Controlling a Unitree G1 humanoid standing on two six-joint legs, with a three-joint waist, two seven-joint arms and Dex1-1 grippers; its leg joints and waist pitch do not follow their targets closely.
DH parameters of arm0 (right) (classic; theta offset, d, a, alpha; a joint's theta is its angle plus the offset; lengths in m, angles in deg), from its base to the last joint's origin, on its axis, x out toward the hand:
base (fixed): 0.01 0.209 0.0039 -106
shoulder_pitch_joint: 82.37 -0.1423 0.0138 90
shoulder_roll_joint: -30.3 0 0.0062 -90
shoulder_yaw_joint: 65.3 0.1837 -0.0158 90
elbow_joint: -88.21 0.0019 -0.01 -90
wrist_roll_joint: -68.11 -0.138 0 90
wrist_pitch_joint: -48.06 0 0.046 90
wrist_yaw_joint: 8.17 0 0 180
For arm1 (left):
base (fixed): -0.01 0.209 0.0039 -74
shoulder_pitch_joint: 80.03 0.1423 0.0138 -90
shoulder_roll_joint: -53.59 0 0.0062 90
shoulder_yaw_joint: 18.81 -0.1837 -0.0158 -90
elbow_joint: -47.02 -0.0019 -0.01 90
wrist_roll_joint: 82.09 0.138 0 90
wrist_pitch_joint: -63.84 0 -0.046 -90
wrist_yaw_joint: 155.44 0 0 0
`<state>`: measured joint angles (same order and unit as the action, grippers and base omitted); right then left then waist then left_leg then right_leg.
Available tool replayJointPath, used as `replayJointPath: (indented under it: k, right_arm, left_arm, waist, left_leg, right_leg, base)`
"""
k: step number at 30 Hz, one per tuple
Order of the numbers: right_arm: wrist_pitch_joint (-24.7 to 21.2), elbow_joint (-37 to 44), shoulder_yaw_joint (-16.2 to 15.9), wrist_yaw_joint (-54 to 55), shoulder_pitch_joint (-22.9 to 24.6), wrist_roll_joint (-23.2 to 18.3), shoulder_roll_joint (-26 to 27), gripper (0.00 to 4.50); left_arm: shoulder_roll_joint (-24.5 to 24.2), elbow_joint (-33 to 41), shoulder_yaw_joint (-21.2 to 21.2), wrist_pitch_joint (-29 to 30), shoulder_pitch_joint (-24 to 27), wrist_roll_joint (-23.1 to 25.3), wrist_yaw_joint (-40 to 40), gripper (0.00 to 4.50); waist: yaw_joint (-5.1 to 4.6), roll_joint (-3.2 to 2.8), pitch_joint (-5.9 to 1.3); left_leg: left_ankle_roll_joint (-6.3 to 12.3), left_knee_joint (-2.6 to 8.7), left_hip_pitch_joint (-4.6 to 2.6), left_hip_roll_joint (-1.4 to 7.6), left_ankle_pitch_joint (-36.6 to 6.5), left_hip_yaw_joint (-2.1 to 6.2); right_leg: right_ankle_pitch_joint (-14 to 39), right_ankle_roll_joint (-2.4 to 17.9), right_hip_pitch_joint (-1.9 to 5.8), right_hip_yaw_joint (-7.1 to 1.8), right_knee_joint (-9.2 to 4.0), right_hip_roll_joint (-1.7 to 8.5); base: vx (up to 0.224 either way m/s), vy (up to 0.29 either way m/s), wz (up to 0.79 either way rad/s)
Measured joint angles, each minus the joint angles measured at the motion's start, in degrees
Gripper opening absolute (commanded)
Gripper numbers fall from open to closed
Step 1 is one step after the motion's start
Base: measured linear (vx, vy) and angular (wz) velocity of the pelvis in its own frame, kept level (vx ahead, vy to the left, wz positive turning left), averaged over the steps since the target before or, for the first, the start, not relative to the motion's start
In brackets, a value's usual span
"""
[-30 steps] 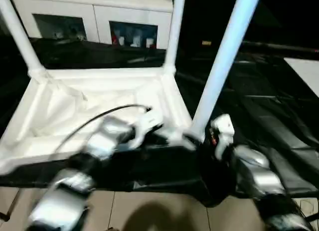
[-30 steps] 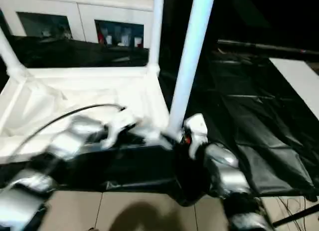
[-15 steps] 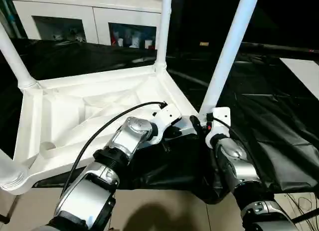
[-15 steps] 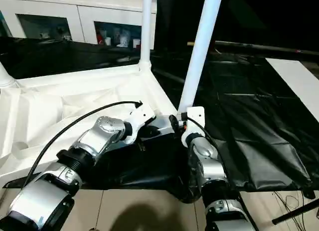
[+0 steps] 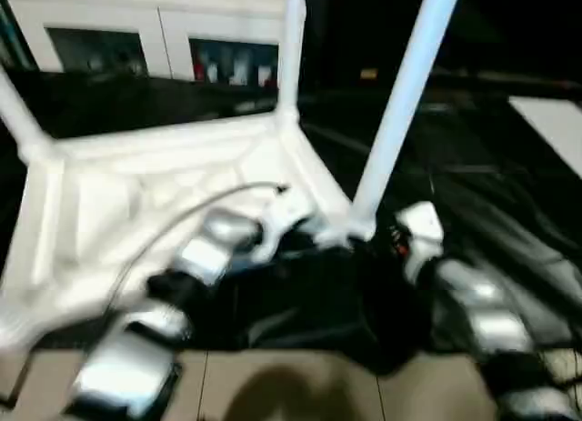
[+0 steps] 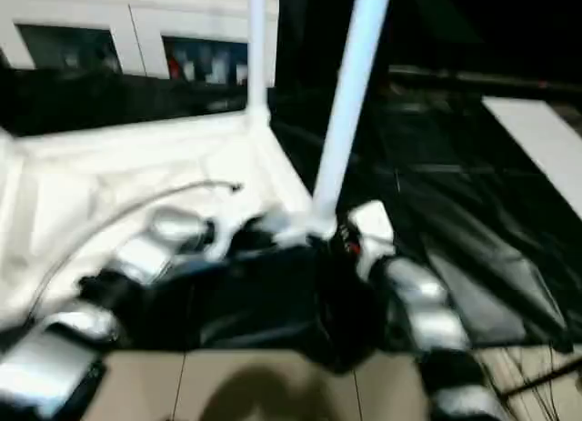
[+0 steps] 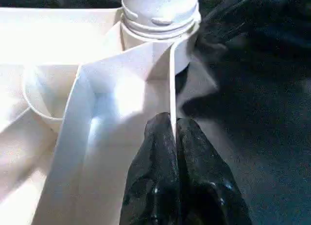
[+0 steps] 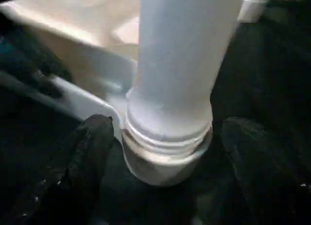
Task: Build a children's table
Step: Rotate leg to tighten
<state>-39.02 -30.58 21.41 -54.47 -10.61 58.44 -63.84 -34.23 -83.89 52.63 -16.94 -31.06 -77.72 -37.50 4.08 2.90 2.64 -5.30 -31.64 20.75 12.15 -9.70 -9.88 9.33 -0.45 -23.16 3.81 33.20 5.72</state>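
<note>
Black cloth over the worktop (image 5: 509,212), a white cabinet (image 5: 145,30) with glass doors along the back wall, tan floor tiles at the near edge. The children's table (image 5: 136,203) lies upside down on that cloth, ribbed underside up, legs standing in its corner sockets. Nearest me is the near right leg (image 5: 400,103), rising tall from its socket at the table's near right corner; the far right leg (image 5: 292,48) stands behind it, and another at the far left corner (image 5: 18,112).

My left gripper (image 7: 174,137) is clenched on the table's thin upright side wall, one black finger on each face of the rim, just beside that near corner socket. My right gripper (image 8: 167,152) sits spread around the base of the near leg, a finger (image 8: 92,152) on either side of the threaded collar, both with a gap to the tube — released, not squeezing. Both silver forearms reach in from the near edge.
</note>
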Motion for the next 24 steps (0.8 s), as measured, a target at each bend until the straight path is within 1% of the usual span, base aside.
replayJointPath:
  k: [2, 5, 8, 11, 15, 16, 18, 20, 21, 24]
  right_arm:
    - [-0.1, 1.4, -1.3, -3.8, 0.5, -0.5, -1.6, 3.79]
    - [-0.1, 2.1, -2.0, -6.7, 0.5, -0.9, -2.4, 3.79]
    - [-0.2, 2.2, -2.3, -8.0, 0.5, -1.0, -2.9, 3.79]
    - [-0.5, 2.8, -2.9, -9.8, 0.4, -1.1, -3.2, 3.79]
    - [-0.5, 2.6, -3.4, -10.4, 0.0, -1.2, -2.5, 3.79]
    - [-0.5, 2.1, -3.2, -10.3, -0.4, -1.5, -1.9, 3.54]
    - [-0.5, 1.1, -2.8, -10.1, -1.0, -2.1, -0.6, 3.54]
    - [-0.5, 1.0, -2.7, -10.3, -1.3, -2.3, -0.5, 3.30]
    - [-0.5, 0.9, -2.7, -10.3, -1.5, -2.5, -0.4, 3.30]
    - [-0.5, 0.7, -2.5, -10.3, -1.5, -3.0, -0.3, 3.02]
  left_arm:
    - [-0.9, 1.7, -0.9, -0.1, 0.5, -0.5, -3.7, 0.00]
    - [-1.4, 2.6, -1.7, -0.1, 0.6, -0.9, -6.1, 0.00]
    - [-1.6, 2.9, -1.6, -0.1, 0.7, -1.0, -6.5, 0.00]
    - [-2.3, 3.8, -1.5, -0.1, 1.4, -1.2, -7.4, 0.00]
    - [-2.6, 4.4, -1.5, -0.1, 1.9, -1.2, -7.9, 0.00]
    - [-2.6, 4.4, -1.4, -0.1, 2.0, -1.2, -7.9, 0.00]
    - [-2.6, 4.4, -1.5, -0.1, 2.0, -1.2, -8.0, 0.00]
    - [-2.5, 4.5, -1.6, 0.0, 2.1, -1.2, -8.2, 0.00]
    - [-2.5, 4.5, -1.5, 0.1, 2.1, -1.2, -8.2, 0.00]
    - [-2.4, 4.5, -1.5, 0.4, 2.1, -1.2, -8.3, 0.00]
  waist:
    - [0.97, -0.16, 0.00]
    - [1.56, -0.17, 0.00]
    - [1.65, -0.14, 0.02]
    - [1.54, -0.12, 0.03]
    - [1.56, -0.11, 0.03]
    - [1.55, -0.11, 0.03]
    - [1.52, -0.10, 0.04]
    - [1.62, -0.10, 0.04]
    - [1.61, -0.10, 0.04]
    - [1.65, -0.10, 0.03]
  left_leg:
    - [0.02, -0.16, 0.13, 0.41, 0.0, -0.02]
    - [0.29, -0.27, 0.11, 0.58, 0.2, -0.21]
    - [0.37, -0.43, 0.13, 0.58, 0.1, -0.31]
    - [0.29, -0.49, 0.10, 0.60, 0.1, -0.31]
    - [0.04, -0.59, 0.01, 0.62, 0.0, -0.31]
    - [0.03, -0.62, -0.03, 0.63, 0.0, -0.31]
    - [0.03, -0.68, -0.06, 0.62, 0.0, -0.31]
    - [0.02, -0.72, -0.06, 0.62, 0.0, -0.31]
    - [0.02, -0.74, -0.07, 0.62, 0.0, -0.31]
    - [0.02, -0.74, -0.10, 0.62, 0.0, -0.32]
  right_leg:
    - [0.1, 0.1, -0.06, 0.01, 0.00, -0.34]
    - [0.3, 0.3, -0.11, 0.04, 0.02, -0.38]
    - [0.4, 0.3, -0.11, -0.01, 0.01, -0.34]
    - [0.4, 0.3, -0.11, -0.02, 0.10, -0.34]
    - [0.4, 0.3, -0.10, -0.04, 0.33, -0.34]
    - [0.4, 0.3, -0.09, -0.06, 0.38, -0.34]
    - [0.4, 0.3, -0.09, -0.08, 0.48, -0.34]
    - [0.4, 0.3, -0.09, -0.11, 0.54, -0.33]
    - [0.4, 0.3, -0.09, -0.11, 0.57, -0.33]
    - [0.4, 0.3, -0.09, -0.12, 0.62, -0.33]
  base:
    - [0.057, -0.023, 0.01]
    - [0.018, -0.006, 0.00]
    - [0.000, 0.000, 0.00]
    - [0.000, 0.000, 0.00]
    - [0.000, 0.000, 0.00]
    - [0.000, 0.000, 0.00]
    - [0.000, 0.000, 0.00]
    - [0.000, 0.000, 0.00]
    - [0.000, 0.000, 0.00]
    - [0.000, 0.000, 0.00]
